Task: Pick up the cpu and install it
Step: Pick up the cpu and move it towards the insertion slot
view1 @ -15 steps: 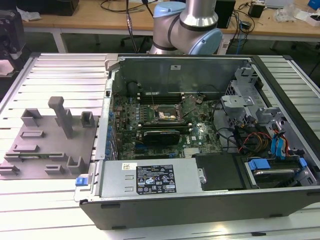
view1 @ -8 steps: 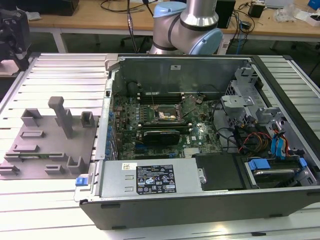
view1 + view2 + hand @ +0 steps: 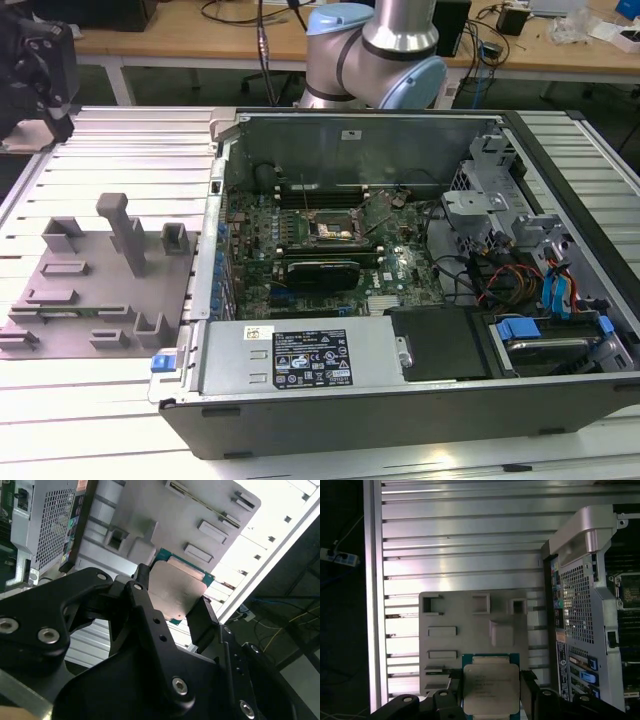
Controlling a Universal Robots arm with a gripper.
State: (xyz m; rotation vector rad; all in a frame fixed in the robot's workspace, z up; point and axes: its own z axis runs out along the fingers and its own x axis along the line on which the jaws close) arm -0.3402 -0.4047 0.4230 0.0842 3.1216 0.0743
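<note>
One gripper (image 3: 491,703) is pinching one cpu (image 3: 491,687) – its two black fingers (image 3: 530,692) press on two opposite edges of the chip, one on each side. In both wrist views the cpu is flat between them, its silvery top facing the first wrist camera and a thin green border showing around the metal.

The chip hangs in the air. Behind it in both wrist views lies one grey fixture plate (image 3: 470,630) with several raised blocks and slots, resting on the ribbed aluminium table (image 3: 470,530). In the exterior view the gripper (image 3: 42,75) is a dark shape high at the exterior view's left, beyond the far end of the plate (image 3: 95,270), which carries one tall post (image 3: 125,232).

One open computer case (image 3: 330,410) stands beside the plate, toward the exterior view's right. Inside it there is one motherboard (image 3: 400,265) with one dark square socket (image 3: 335,230) – well apart from the gripper. The arm's base (image 3: 375,55) rises behind the case.
</note>
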